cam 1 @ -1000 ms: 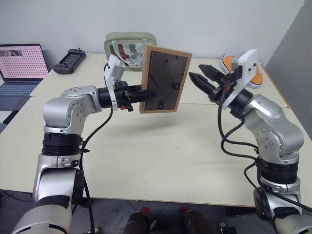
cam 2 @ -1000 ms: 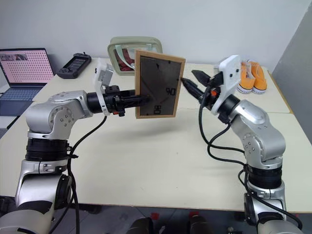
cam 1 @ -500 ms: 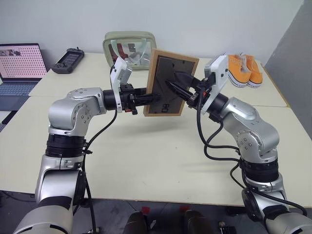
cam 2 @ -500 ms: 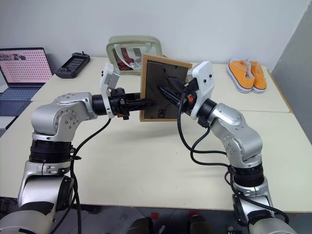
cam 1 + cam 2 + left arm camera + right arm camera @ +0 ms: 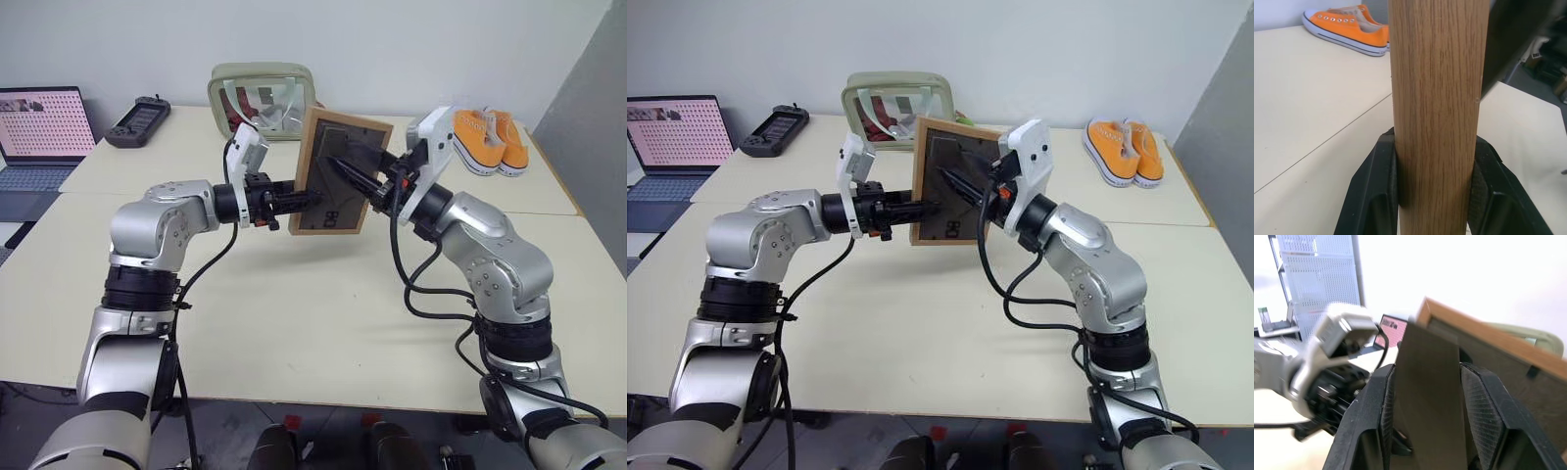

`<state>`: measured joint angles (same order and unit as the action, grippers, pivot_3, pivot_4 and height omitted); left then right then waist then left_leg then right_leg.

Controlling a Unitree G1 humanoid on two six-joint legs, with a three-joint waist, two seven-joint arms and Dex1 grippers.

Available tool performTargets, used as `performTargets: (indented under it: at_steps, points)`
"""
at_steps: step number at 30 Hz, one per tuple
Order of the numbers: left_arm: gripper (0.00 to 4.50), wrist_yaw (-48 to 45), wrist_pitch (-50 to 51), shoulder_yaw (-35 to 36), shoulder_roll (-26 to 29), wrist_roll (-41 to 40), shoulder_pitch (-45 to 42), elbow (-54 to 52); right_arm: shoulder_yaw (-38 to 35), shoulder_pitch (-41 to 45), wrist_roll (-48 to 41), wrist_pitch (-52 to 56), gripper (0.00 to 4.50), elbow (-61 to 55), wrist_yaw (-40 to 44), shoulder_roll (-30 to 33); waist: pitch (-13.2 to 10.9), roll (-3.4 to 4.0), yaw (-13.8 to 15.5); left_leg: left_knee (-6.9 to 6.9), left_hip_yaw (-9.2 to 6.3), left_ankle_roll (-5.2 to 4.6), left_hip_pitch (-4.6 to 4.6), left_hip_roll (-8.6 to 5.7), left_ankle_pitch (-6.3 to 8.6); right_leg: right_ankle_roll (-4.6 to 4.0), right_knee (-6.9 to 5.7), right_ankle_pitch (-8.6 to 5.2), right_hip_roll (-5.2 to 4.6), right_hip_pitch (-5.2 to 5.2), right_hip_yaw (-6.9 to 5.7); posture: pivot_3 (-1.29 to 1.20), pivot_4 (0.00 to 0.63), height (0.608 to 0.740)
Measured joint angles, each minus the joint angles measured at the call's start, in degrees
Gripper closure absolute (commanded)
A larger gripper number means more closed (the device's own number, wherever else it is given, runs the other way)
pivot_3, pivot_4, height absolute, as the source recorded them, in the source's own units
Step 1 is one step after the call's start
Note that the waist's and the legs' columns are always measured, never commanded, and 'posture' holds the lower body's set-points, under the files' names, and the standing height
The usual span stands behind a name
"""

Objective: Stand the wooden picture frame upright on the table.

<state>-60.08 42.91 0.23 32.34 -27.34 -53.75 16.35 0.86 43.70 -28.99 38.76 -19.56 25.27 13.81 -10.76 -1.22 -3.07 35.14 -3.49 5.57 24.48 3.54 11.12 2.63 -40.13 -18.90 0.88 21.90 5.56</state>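
**Stand not yet out, frame in the air**

My left arm holds the wooden picture frame (image 5: 338,172) above the surface (image 5: 323,313). My left gripper (image 5: 302,199) is clamped on its wooden edge. My right gripper (image 5: 1425,396) is open around the dark stand flap (image 5: 1427,382), as its wrist view shows. Unfolding and setting down remain.

Bright even light; right wrist view perhaps blurred.
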Motion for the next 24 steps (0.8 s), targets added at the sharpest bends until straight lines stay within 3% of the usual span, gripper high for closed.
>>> performTargets:
  at_steps: [7,13,18,24]
  points:
    - [3.21,-0.6,-4.2,0.0,-0.8,2.7,-4.9,9.6,-2.5,-1.1,-2.0,3.3,2.38,-4.2,-2.8,1.5,0.0,0.0,0.0,0.02,-0.01,-0.01,0.23,-0.01,0.0,0.0,-0.02,0.0,0.0,0.21,-0.01,0.0,0.15,0.74]
    - [3.21,-0.9,-4.3,0.0,-1.2,2.6,-6.7,11.1,-1.6,-2.8,0.7,1.8,2.38,-2.8,-2.3,4.5,0.0,0.0,-0.1,0.02,-0.01,-0.01,0.32,-0.01,-0.01,-0.01,-0.02,0.0,0.0,0.31,-0.02,0.0,0.15,0.74]
    - [3.21,-1.3,1.1,0.4,-1.0,0.6,-7.1,10.1,2.9,-6.6,11.3,-9.2,2.38,2.1,3.4,15.7,0.0,0.0,0.1,0.05,-0.01,-0.02,0.33,-0.06,0.0,0.0,0.0,0.0,-0.01,0.3,0.0,0.0,0.15,0.74]
    - [3.21,0.9,17.2,3.3,2.0,-4.8,-6.1,3.5,4.6,-11.7,26.2,-35.5,2.38,14.1,9.0,28.3,0.0,0.0,-0.4,0.05,0.03,-0.02,0.32,-0.05,0.0,0.01,0.01,0.0,-0.01,0.3,0.03,0.0,0.15,0.74]
